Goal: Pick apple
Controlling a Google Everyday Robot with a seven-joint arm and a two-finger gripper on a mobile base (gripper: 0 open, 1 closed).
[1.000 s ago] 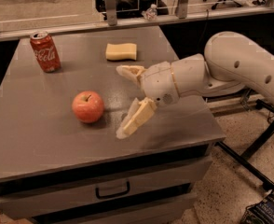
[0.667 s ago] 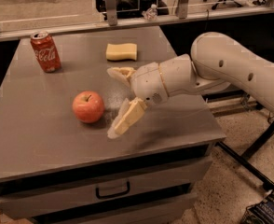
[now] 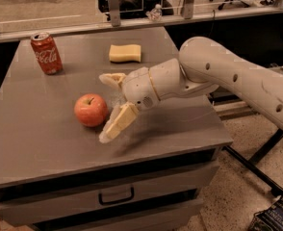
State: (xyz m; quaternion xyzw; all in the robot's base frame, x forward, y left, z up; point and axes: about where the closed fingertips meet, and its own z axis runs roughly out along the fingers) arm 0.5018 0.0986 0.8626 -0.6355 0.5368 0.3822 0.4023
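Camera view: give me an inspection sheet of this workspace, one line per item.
Surface: grey table, drawer below its front edge.
Job's things: apple upright on the table, stem up, not lifted.
Clutter: can upright at the far corner; sponge lying flat near the far edge.
Grippers: gripper open, low over the table right beside the apple, one finger beyond it and one nearer the camera; not closed on it.
Cables: nothing seen.
Surroundings: speckled floor; rail behind the table.
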